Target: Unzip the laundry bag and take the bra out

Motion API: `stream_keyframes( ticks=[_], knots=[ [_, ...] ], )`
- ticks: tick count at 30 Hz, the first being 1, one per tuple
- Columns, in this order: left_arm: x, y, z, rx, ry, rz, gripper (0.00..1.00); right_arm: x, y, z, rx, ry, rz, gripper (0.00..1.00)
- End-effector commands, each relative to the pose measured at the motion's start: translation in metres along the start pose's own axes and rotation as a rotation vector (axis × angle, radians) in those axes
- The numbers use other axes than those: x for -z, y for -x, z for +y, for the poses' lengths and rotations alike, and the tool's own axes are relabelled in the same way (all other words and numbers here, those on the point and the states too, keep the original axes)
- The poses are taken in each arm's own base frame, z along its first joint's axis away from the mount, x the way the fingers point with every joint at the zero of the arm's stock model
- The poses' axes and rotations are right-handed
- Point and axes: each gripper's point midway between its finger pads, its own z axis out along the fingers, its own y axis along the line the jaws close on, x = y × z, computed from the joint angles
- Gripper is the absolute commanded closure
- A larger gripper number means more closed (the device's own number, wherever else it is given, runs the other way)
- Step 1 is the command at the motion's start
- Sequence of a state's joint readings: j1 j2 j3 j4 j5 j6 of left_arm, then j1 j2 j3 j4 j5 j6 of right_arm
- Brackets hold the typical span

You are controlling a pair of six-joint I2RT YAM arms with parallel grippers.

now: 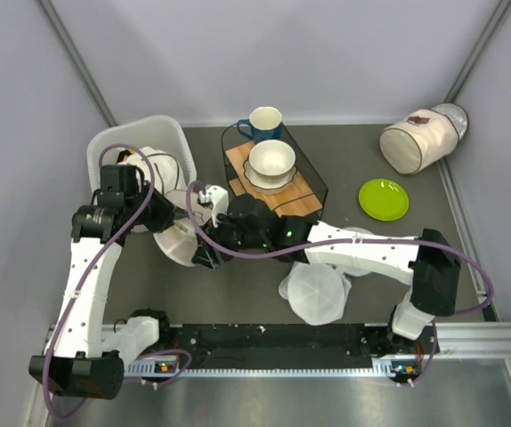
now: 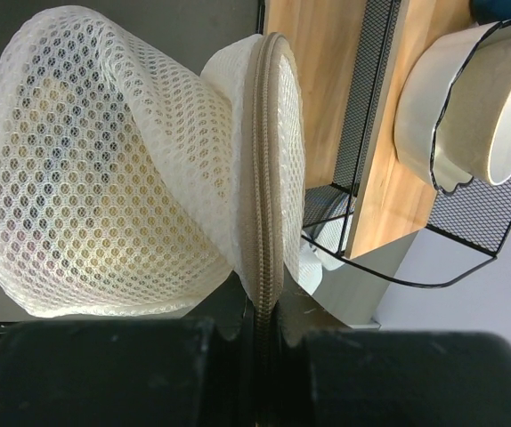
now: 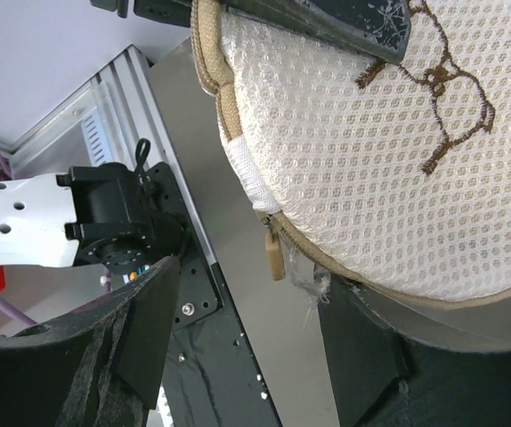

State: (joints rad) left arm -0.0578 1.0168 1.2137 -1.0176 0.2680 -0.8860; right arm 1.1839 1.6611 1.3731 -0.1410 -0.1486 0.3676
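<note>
The cream mesh laundry bag [image 1: 177, 246] hangs between my two grippers, left of the table's middle. In the left wrist view my left gripper [image 2: 269, 307] is shut on the bag's tan zip rim [image 2: 264, 169], and the mesh body [image 2: 104, 178] bulges to the left. In the right wrist view the bag's face [image 3: 371, 151] shows a brown embroidered mark [image 3: 442, 80]. The zip looks closed, and its tan pull tab [image 3: 275, 253] hangs between the spread fingers of my open right gripper [image 3: 251, 302], untouched. The bra is hidden.
A white basket [image 1: 140, 142] stands behind the left arm. A black wire rack [image 1: 313, 173] holds a wooden board, a bowl [image 1: 271, 160] and a blue mug [image 1: 263, 122]. White translucent discs [image 1: 316, 292], a green plate [image 1: 383, 198] and a brown-trimmed cylinder bag [image 1: 416, 140] lie right.
</note>
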Motion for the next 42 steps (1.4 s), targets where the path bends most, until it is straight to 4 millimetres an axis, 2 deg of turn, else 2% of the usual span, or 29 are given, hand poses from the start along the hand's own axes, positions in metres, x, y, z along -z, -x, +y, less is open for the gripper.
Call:
stream_keyframes(
  ticks=[1, 10, 14, 20, 23, 24, 26, 27, 29, 35, 36, 42],
  knots=[
    [0.007, 0.002, -0.008, -0.014, -0.029, -0.013, 1.0, 0.018, 0.042, 0.016, 0.015, 0.046, -0.133, 0.38],
    [0.003, 0.001, -0.006, -0.009, -0.029, -0.008, 1.0, 0.018, 0.052, 0.016, -0.014, 0.051, -0.174, 0.46],
    [0.002, -0.001, -0.007, -0.006, -0.037, 0.002, 1.0, 0.017, 0.058, 0.01, -0.032, 0.031, -0.19, 0.5],
    [0.004, 0.0, -0.009, -0.013, -0.049, -0.004, 1.0, 0.014, 0.052, -0.005, -0.063, -0.018, -0.184, 0.55],
    [0.004, 0.0, -0.009, -0.015, -0.053, -0.005, 1.0, 0.015, 0.054, -0.008, -0.07, -0.035, -0.195, 0.63],
    [0.004, 0.0, -0.009, -0.015, -0.053, -0.005, 1.0, 0.015, 0.053, -0.01, -0.072, -0.043, -0.195, 0.8],
    [0.004, -0.001, -0.01, -0.018, -0.057, -0.004, 1.0, 0.018, 0.056, -0.011, -0.074, -0.054, -0.209, 0.97],
    [0.004, 0.0, -0.01, -0.018, -0.057, -0.004, 1.0, 0.018, 0.054, -0.014, -0.079, -0.067, -0.208, 1.0],
    [0.005, 0.0, -0.011, -0.023, -0.059, -0.009, 1.0, 0.023, 0.055, -0.016, -0.08, -0.079, -0.215, 1.0],
    [0.005, 0.003, -0.013, -0.051, -0.063, -0.012, 1.0, 0.04, 0.039, -0.023, -0.058, -0.101, -0.2, 1.0],
    [0.005, 0.004, -0.014, -0.054, -0.062, -0.011, 1.0, 0.042, 0.028, -0.026, -0.045, -0.105, -0.176, 1.0],
    [0.004, 0.004, -0.017, -0.077, -0.083, -0.008, 1.0, 0.058, -0.009, -0.031, -0.006, -0.095, -0.106, 1.0]
  ],
)
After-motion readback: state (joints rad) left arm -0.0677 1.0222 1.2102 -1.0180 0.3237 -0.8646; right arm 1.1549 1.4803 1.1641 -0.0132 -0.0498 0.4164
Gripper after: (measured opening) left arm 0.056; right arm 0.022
